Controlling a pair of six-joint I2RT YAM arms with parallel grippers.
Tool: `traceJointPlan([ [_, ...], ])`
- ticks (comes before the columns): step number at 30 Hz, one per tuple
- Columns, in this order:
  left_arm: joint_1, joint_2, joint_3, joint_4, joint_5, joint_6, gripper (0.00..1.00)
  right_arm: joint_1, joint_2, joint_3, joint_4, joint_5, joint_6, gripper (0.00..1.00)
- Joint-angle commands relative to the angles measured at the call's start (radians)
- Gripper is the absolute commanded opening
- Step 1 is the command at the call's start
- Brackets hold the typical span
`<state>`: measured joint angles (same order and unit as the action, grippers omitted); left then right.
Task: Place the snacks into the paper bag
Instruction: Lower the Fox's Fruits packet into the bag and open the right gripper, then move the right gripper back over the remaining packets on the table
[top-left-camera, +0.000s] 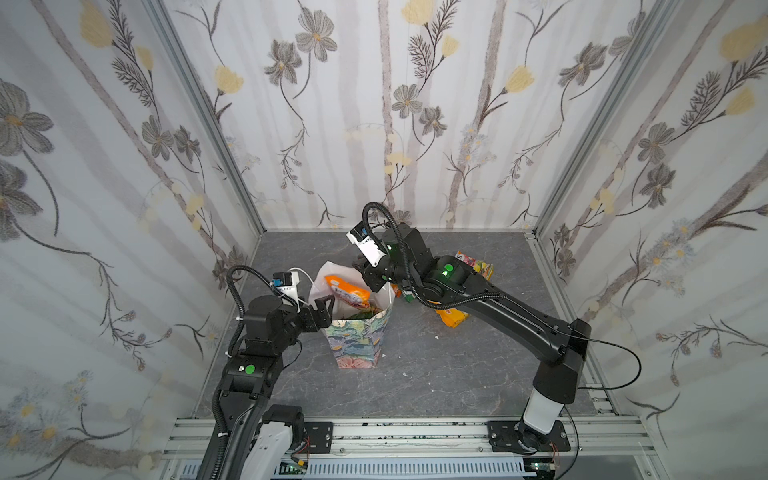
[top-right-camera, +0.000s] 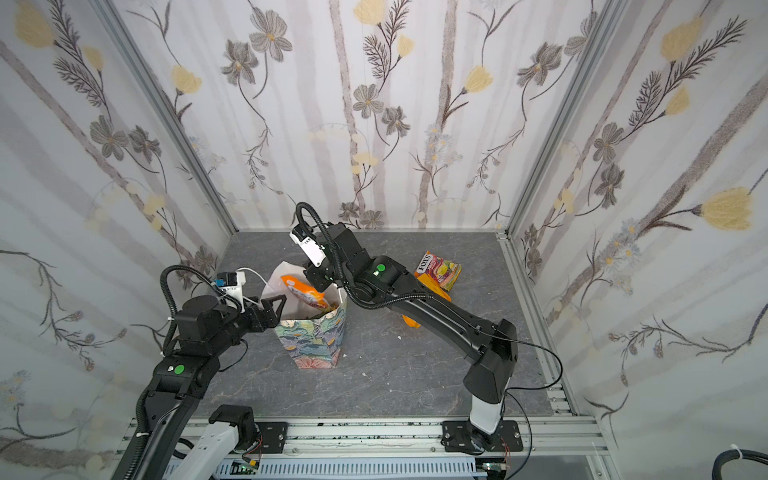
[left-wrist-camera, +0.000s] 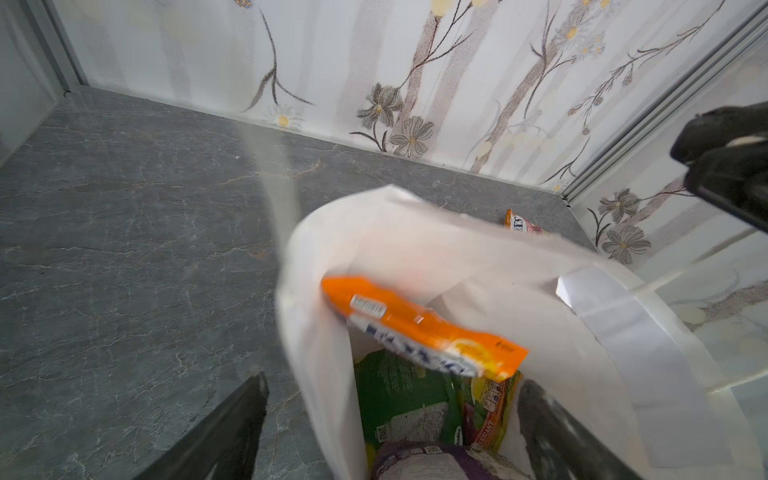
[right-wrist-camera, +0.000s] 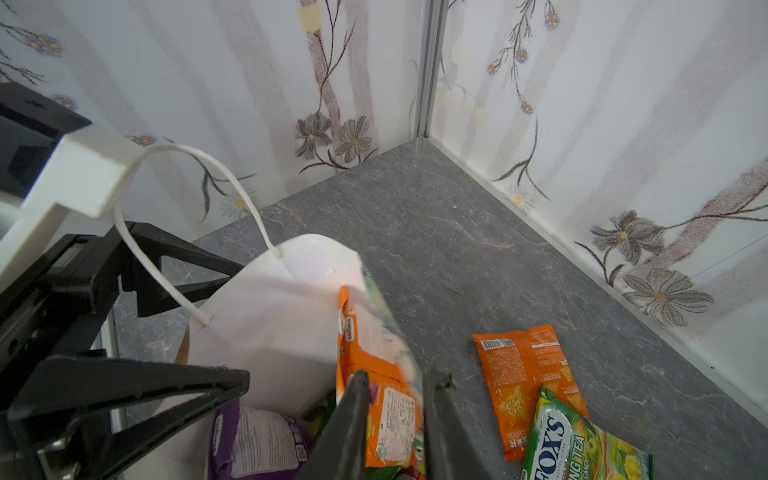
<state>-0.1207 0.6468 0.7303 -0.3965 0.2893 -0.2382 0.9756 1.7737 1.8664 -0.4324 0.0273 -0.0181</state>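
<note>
Orange packet (left-wrist-camera: 419, 328) loose in paper bag (top-left-camera: 361, 340); right pincer (right-wrist-camera: 397, 376) parted, empty; left pincer (left-wrist-camera: 393, 382) wide (astride rim); FOX'S packet (top-right-camera: 440, 270) beyond.

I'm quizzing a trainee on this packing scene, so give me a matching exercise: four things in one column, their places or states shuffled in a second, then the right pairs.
1. orange packet with blue lettering
2. purple packet
3. yellow-green FOX'S packet
4. left gripper

A. lying on the table, outside the paper bag
B. open, fingers either side of the bag's wall
C. tilted in the bag's mouth
D. low inside the bag

Pairs: 1-C, 2-D, 3-A, 4-B
</note>
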Motion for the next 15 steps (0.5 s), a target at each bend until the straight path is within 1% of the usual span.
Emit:
traceJointPlan([
  [1, 0.001, 0.000, -0.003, 0.030, -0.001, 0.008, 0.94, 0.002, -0.019, -0.013, 0.032, 0.022, -0.004, 0.25],
  [11, 0.001, -0.002, -0.002, 0.027, -0.009, 0.008, 0.93, 0.001, -0.058, -0.049, 0.049, 0.019, 0.009, 0.26],
  [15, 0.001, -0.031, 0.002, 0.021, -0.051, 0.007, 0.92, 0.003, -0.081, -0.066, 0.063, 0.013, 0.026, 0.25],
])
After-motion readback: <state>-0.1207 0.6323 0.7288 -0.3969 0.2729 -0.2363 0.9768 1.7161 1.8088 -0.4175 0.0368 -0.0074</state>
